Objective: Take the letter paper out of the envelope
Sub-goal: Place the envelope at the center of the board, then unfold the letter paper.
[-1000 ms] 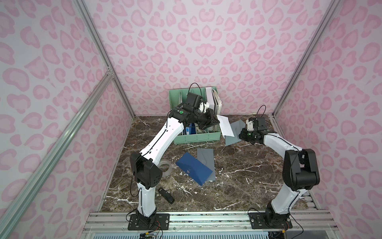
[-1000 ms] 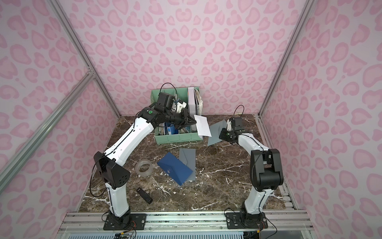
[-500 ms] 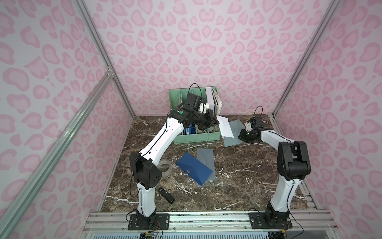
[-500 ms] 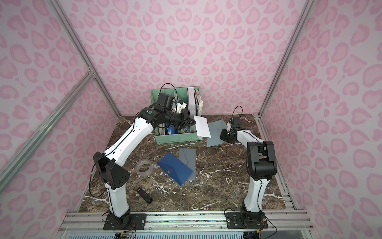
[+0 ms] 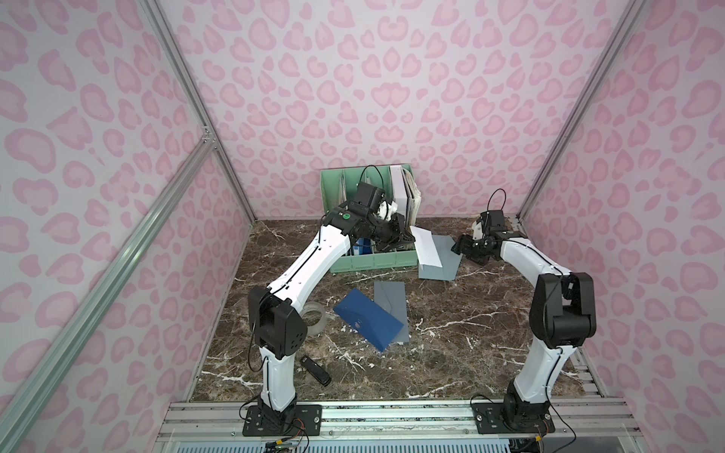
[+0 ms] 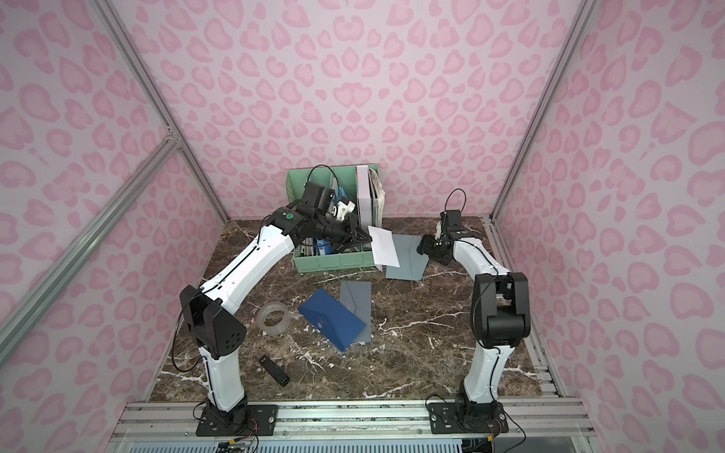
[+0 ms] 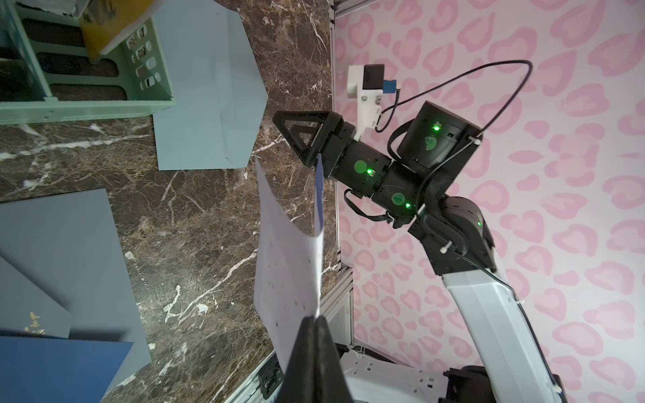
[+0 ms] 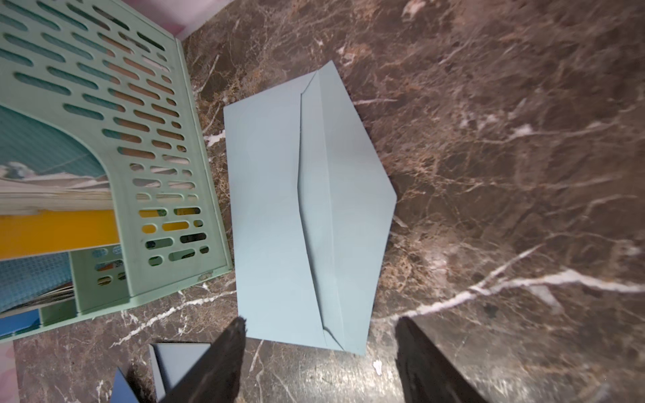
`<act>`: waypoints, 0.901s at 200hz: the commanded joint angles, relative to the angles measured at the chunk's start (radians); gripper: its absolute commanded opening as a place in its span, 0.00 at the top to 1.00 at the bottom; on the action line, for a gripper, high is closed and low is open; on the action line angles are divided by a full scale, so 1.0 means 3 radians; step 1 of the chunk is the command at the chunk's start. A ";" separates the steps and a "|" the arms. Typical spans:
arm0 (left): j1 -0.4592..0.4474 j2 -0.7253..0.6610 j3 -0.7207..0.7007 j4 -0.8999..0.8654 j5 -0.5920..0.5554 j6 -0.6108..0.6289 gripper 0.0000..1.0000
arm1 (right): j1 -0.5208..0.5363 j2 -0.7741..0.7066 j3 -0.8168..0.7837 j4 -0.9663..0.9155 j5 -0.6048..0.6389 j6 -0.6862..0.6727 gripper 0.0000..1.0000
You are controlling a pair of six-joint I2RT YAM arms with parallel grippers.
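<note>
Desk (image 5: 470,333): dark marble, cluttered.
Green organizer (image 5: 372,264): at back, upright folders in slots.
Grey envelope (image 8: 272,209): now flat on desk beside organizer, flap open, pocket looks empty.
Letter paper (image 7: 289,265): fully out, held in air, clear of envelope.
Left tool (image 7: 314,319): clamped on paper edge.
Right tool (image 8: 319,324): just let go of envelope, jaws apart.
Extraction looks done.
</note>
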 commanded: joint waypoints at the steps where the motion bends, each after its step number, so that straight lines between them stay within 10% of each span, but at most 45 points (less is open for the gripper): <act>1: 0.0009 -0.0033 -0.0008 0.0041 0.0008 0.0031 1.00 | -0.0005 -0.0221 0.0038 -0.0129 0.0066 0.0085 0.30; 85: 0.0277 -0.0089 0.0048 0.0305 0.0302 -0.0178 1.00 | -0.0086 -0.1452 -0.1171 0.1924 -0.2232 0.1503 0.23; 114: 0.0300 -0.0061 0.0061 0.0507 0.0399 -0.0377 1.00 | 0.0005 -0.1510 -0.1258 0.2489 -0.2550 0.2009 0.21; 180: 0.0300 -0.0024 0.0093 0.0726 0.0445 -0.0575 1.00 | 0.0305 -0.1379 -0.0957 0.1838 -0.2359 0.1617 0.27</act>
